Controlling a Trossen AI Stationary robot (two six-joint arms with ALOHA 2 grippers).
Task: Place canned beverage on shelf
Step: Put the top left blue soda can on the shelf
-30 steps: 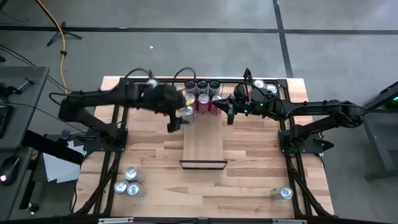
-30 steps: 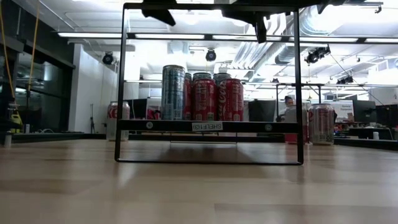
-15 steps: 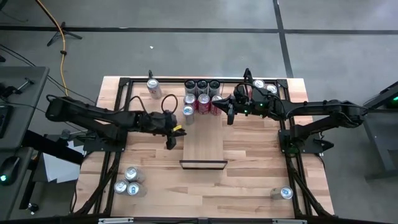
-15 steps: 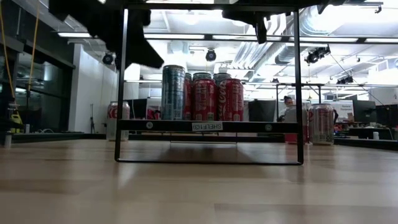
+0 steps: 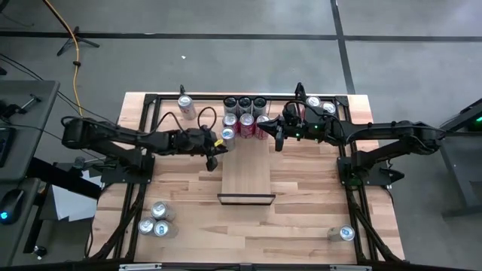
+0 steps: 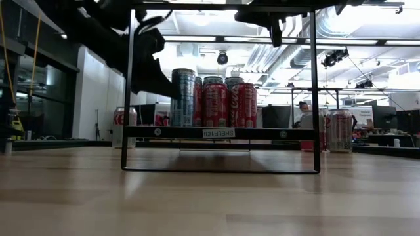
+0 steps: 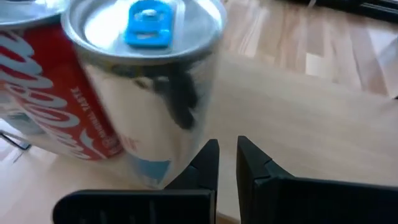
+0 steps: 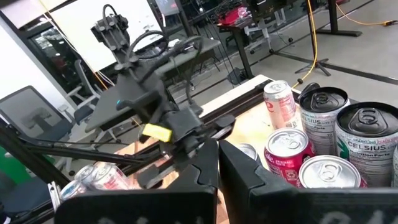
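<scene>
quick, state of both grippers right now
left gripper: shut, holding nothing, beside the silver can.
right gripper: shut, empty.

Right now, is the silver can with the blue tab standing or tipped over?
Standing. The silver can shows its lid on top in the left wrist view and stands on the shelf beside the red cans. Left tool is shut, empty, beside it.

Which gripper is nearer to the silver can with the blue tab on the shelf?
The left gripper is nearer: it is shut right beside the silver can, at the shelf's left edge. The right gripper is shut too, farther off beyond the red cans.
</scene>
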